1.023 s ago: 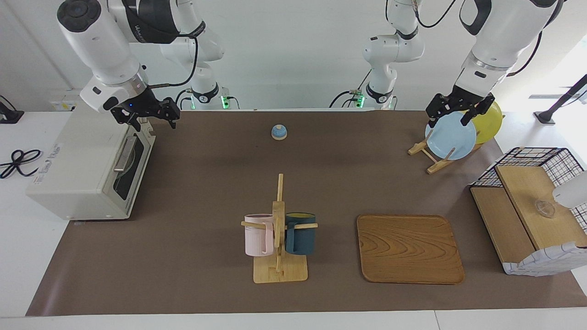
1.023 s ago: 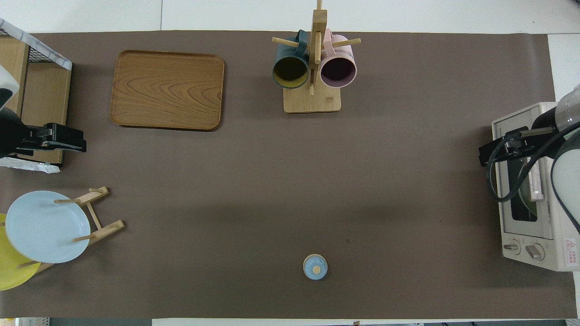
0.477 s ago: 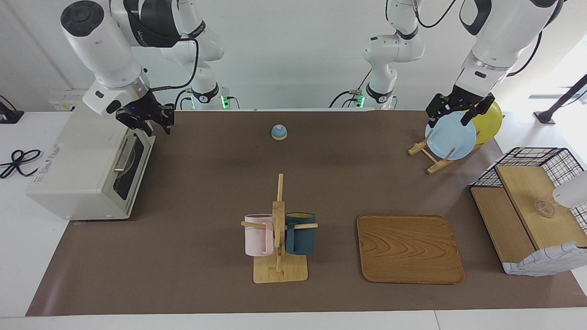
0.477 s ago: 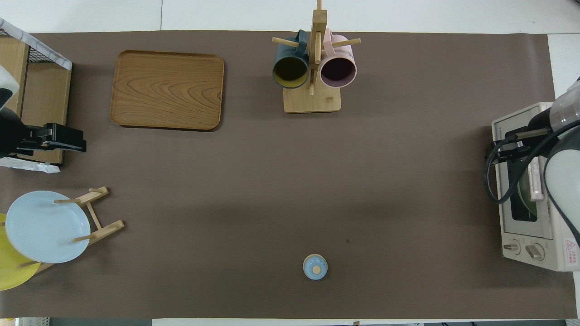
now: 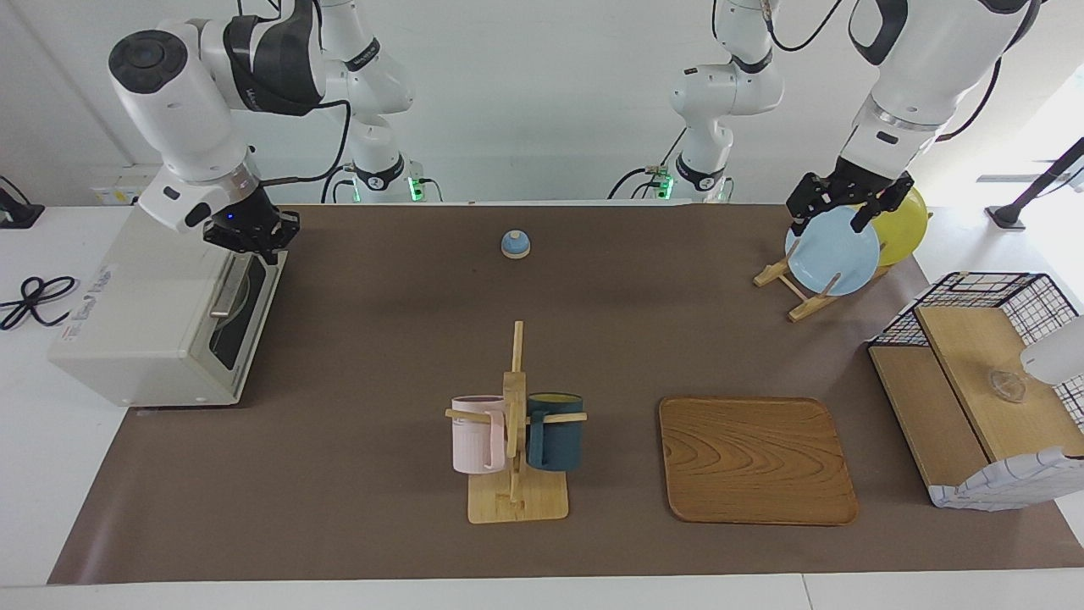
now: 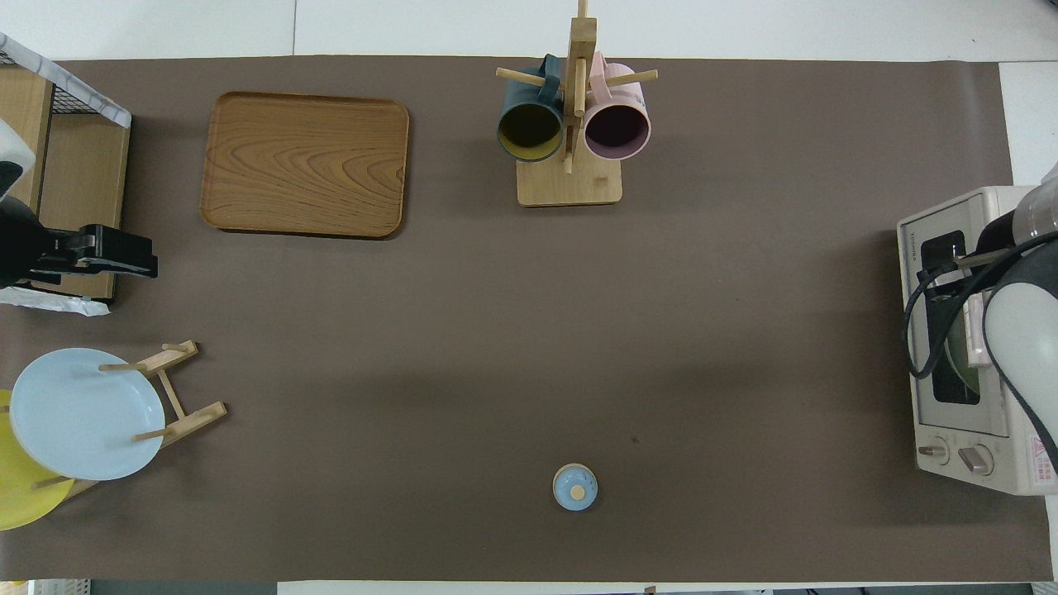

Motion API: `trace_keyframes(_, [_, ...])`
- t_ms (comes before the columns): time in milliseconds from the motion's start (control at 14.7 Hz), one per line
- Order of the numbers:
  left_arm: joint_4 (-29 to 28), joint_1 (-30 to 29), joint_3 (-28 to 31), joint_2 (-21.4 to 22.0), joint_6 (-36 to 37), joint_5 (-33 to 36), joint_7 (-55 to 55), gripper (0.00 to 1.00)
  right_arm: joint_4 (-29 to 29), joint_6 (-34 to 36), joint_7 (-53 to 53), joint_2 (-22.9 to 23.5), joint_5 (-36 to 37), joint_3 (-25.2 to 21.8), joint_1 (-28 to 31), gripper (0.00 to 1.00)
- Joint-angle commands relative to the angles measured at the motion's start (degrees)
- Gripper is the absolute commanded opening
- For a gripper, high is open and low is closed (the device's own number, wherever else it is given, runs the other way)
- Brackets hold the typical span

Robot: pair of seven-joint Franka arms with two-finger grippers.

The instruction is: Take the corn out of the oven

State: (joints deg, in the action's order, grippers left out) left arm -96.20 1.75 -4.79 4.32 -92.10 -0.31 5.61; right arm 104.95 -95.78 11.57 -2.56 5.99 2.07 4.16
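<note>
The cream-white oven (image 5: 144, 322) (image 6: 967, 430) stands at the right arm's end of the table with its glass door closed. The corn is hidden. My right gripper (image 5: 254, 239) (image 6: 942, 277) is shut and sits at the door's top edge, at the end of the bar handle (image 5: 227, 288) farther from the robots. Whether the handle is between its fingertips does not show. My left gripper (image 5: 837, 216) (image 6: 124, 252) waits open in the air by the wire basket.
A mug tree (image 5: 515, 440) with a pink and a dark blue mug stands mid-table, and a wooden tray (image 5: 756, 460) lies beside it. A blue plate (image 5: 832, 252) and a yellow plate (image 5: 906, 224) lean in a rack. A wire basket (image 5: 982, 381) and a small blue knob (image 5: 515, 244) are also here.
My right gripper has gone from open to shut while moving down and in toward the oven door's top edge. The left arm has not moved.
</note>
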Motion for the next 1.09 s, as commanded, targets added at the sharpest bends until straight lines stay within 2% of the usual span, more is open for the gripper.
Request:
trace_keyframes(0, [-0.39, -0.78, -0.48, 1.04, 0.87, 0.14, 0.02, 1.0, 5.51, -3.09, -1.62, -2.88, 2.27, 0.31, 1.47, 0.0])
trace_keyframes(205, [-0.39, -0.79, -0.48, 1.04, 0.87, 0.14, 0.02, 1.0, 9.73, -6.16, -2.69, -3.68, 2.54, 0.39, 3.83, 0.0])
trace_keyframes(614, [-0.48, -0.78, -0.48, 1.04, 0.7, 0.14, 0.02, 1.0, 12.28, -8.8, -2.78, -3.59, 4.12, 0.39, 8.05, 0.0])
trace_keyframes(1023, [-0.39, -0.78, -0.48, 1.04, 0.61, 0.14, 0.02, 1.0, 14.66, -10.83, -2.69, -3.5, 4.12, 0.39, 9.73, 0.0])
